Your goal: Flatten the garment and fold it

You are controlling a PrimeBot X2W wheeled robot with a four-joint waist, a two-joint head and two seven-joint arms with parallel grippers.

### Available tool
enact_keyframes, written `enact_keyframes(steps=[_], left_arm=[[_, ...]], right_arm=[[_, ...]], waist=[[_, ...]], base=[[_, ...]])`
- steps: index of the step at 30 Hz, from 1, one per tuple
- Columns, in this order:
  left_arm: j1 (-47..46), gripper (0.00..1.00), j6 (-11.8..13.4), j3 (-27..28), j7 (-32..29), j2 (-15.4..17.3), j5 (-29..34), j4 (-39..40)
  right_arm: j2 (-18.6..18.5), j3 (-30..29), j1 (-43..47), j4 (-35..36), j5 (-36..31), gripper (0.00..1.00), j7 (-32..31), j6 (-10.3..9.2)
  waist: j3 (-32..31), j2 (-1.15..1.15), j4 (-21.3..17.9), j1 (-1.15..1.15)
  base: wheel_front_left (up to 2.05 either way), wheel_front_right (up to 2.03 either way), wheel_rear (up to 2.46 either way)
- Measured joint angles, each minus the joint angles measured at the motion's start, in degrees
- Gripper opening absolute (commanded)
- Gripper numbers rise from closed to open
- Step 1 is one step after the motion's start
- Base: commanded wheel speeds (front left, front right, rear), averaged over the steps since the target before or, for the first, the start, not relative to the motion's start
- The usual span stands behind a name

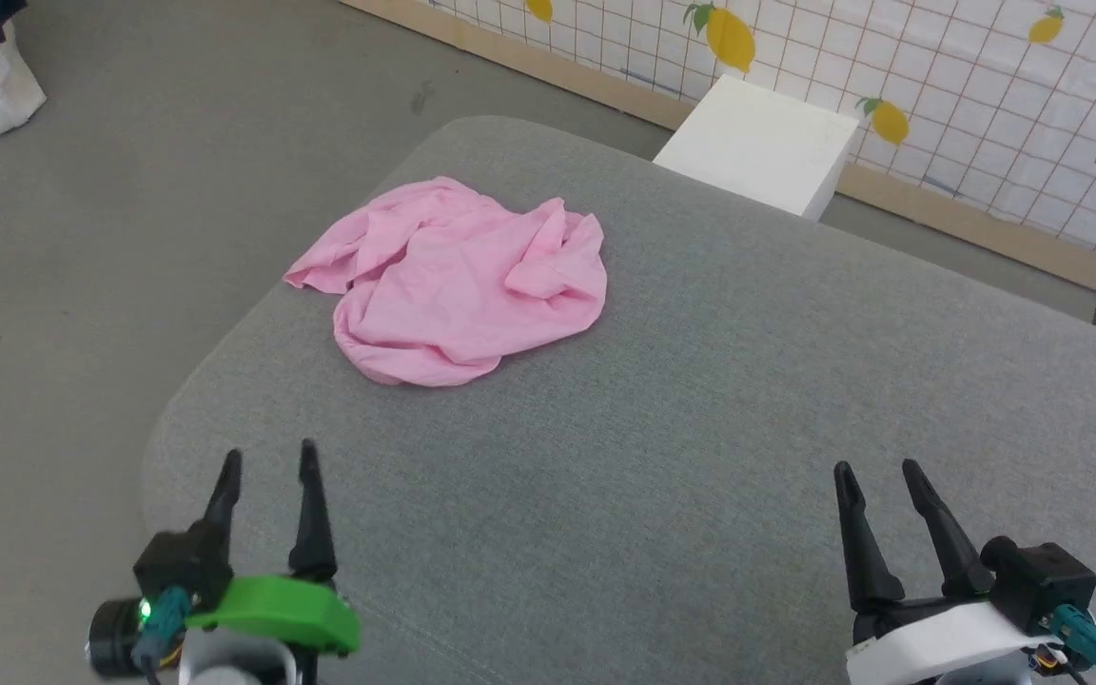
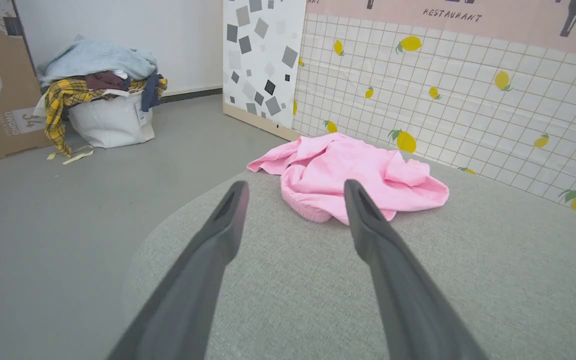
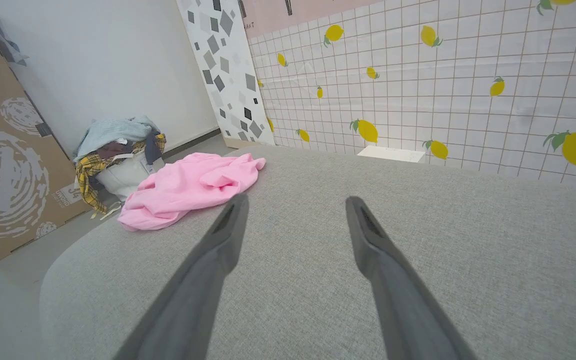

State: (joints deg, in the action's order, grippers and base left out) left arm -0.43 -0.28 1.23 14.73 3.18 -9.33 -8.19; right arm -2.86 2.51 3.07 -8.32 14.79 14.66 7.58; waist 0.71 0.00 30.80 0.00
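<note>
Head view: we see the garment (image 1: 458,281) crumpled at upper left on the grey cushion (image 1: 700,400). Our left gripper (image 1: 269,452) and right gripper (image 1: 876,467), both spread wide and empty, sit at the lower corners, presumably poised to reach.

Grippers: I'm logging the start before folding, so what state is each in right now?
Left gripper: open, holding nothing.
Right gripper: open, holding nothing.

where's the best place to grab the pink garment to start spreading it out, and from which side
On the garment, probably the rolled near hem, approached from the robot's side with the open left gripper. That edge bulges up off the gray cushion and faces its fingers; the rest is crumpled folds.
</note>
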Motion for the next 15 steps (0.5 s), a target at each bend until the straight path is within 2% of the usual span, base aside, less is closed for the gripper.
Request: enact_keyframes(steps=[2,5,9,15], left_arm=[[-3.63,1.0,-1.86,0.02,-0.32,-0.07,-2.41,-3.05],[-12.82,1.0,-3.99,0.16,-4.45,0.47,-5.64,-8.26],[-25.91,1.0,-5.75,-0.22,-13.47,2.97,-9.69,-17.57],[-39.06,1.0,-6.3,-1.03,-29.16,7.09,-13.1,-31.73]], right_arm=[[0.0,-0.09,-0.01,0.09,-0.63,1.0,0.0,0.0],[0.0,0.2,-0.49,0.07,-1.96,1.0,-0.02,0.0],[0.02,-0.02,-3.14,1.32,-4.48,1.0,-1.12,0.0],[0.04,-2.5,-5.15,4.47,-7.76,1.0,-3.59,0.0]], waist=[[0.67,0.0,-0.18,0.0],[1.95,0.0,-0.76,0.0],[4.13,0.0,-2.53,0.0],[8.53,0.0,-6.66,0.0]], base=[[0.0,0.0,0.0],[0.0,0.0,0.0],[0.0,0.0,0.0],[0.0,0.0,0.0]])
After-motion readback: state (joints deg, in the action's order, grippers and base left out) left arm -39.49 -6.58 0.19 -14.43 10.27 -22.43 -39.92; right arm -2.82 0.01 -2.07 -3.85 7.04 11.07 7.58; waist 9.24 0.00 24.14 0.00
